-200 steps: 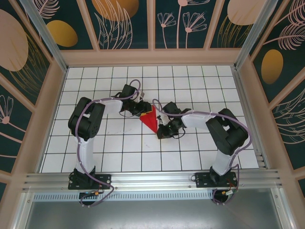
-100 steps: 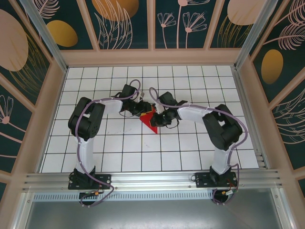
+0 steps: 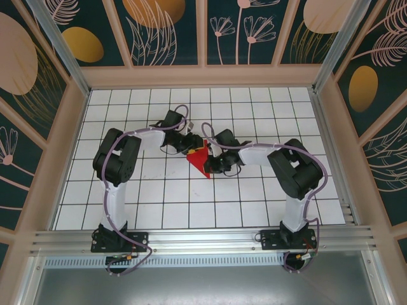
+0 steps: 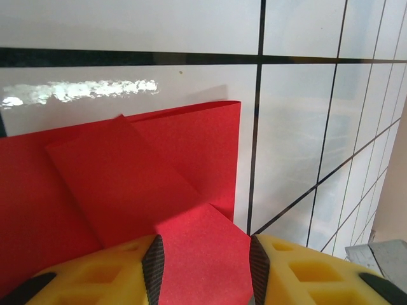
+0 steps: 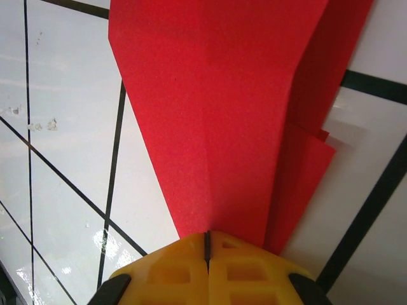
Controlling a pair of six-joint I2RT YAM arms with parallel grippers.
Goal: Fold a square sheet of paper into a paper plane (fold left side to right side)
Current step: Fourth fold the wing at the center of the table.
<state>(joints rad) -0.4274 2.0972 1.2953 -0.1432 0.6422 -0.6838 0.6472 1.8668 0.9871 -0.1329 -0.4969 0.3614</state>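
Currently on my screens, logged item by item.

Red paper [image 3: 201, 159]: one piece, bright and plain, folded to a wedge. It lies near the middle of the white gridded tabletop [image 3: 254, 197], between the two grippers, with its narrow end toward the near edge. Through the left wrist camera I see stacked layers, one flap lying slantwise over a broader layer that ends in a straight edge. Through the right wrist camera I see a long crease down the middle of the wedge, and a second layer stepping out on one side.

Left gripper [image 3: 191, 145]: at the wide, far end of the wedge, its arm reaching in from the left. Its yellow fingers [image 4: 95, 279] stand apart with their black pads facing each other, and a red flap fills the gap between them. I cannot tell whether the pads touch the flap's edges or only straddle it.

Right gripper [image 3: 212, 166]: at the narrow end. Its yellow fingers [image 5: 248, 267] are pressed together, leaving only a thin dark seam. The crease runs straight to that seam, and the paper's tip passes out of sight at the fingertips. I cannot tell whether the paper is nipped in the seam or pressed beneath it.

Surround: dark green patterned walls [image 3: 172, 32] in pale framing.
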